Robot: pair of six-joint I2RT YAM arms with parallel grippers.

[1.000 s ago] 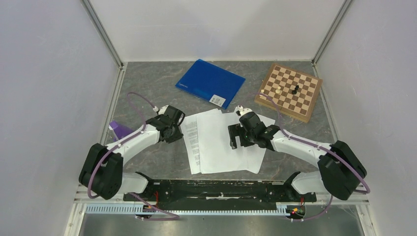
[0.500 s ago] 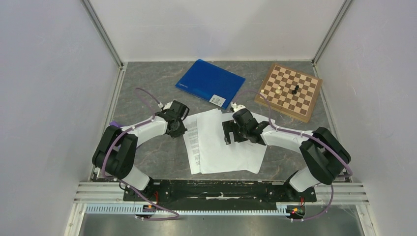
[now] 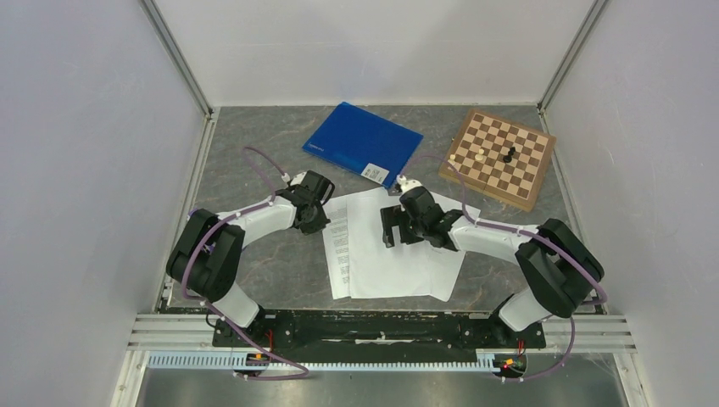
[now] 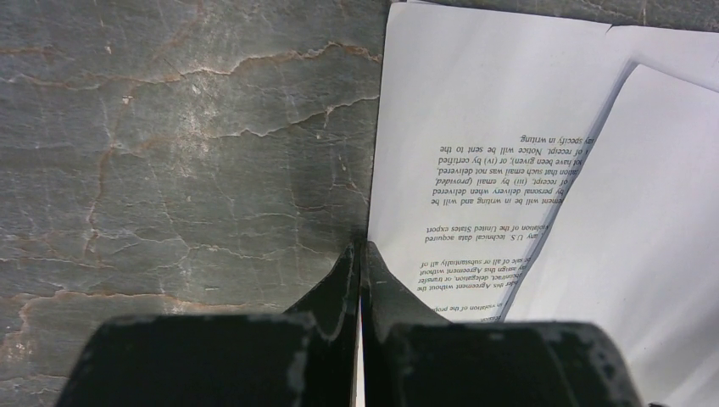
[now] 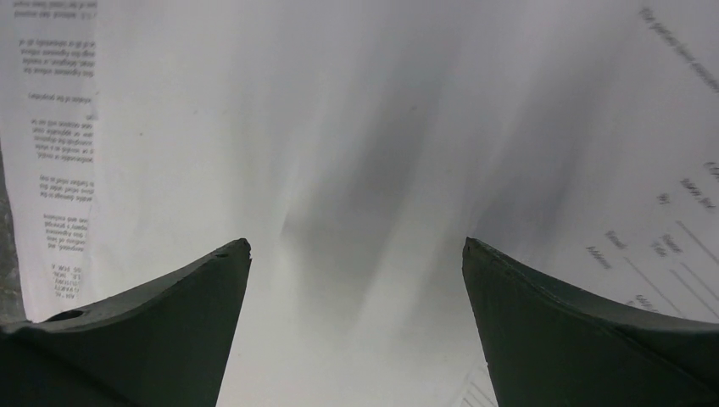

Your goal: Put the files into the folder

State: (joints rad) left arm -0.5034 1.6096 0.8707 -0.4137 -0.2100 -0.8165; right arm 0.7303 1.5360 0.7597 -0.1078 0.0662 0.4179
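The files (image 3: 394, 259) are a few loose white sheets fanned out flat mid-table, the lowest printed with black text (image 4: 500, 195). The blue folder (image 3: 360, 140) lies shut behind them, its white label (image 3: 376, 173) at the near corner. My left gripper (image 3: 315, 220) is shut, its tips (image 4: 360, 248) low on the table right at the left edge of the printed sheet. My right gripper (image 3: 388, 236) is open and points down over the stack, close above the top sheet, which fills the right wrist view (image 5: 356, 246). Nothing is between its fingers (image 5: 212, 280).
A brown chessboard (image 3: 498, 159) with a few small pieces stands at the back right, beside the folder. Grey marbled table (image 4: 169, 153) lies to the left of the sheets. White walls enclose the left, back and right.
My left gripper has moved right and back along the sheets' left edge, and the stack has slid slightly right. My right gripper has moved left and back over the sheets.
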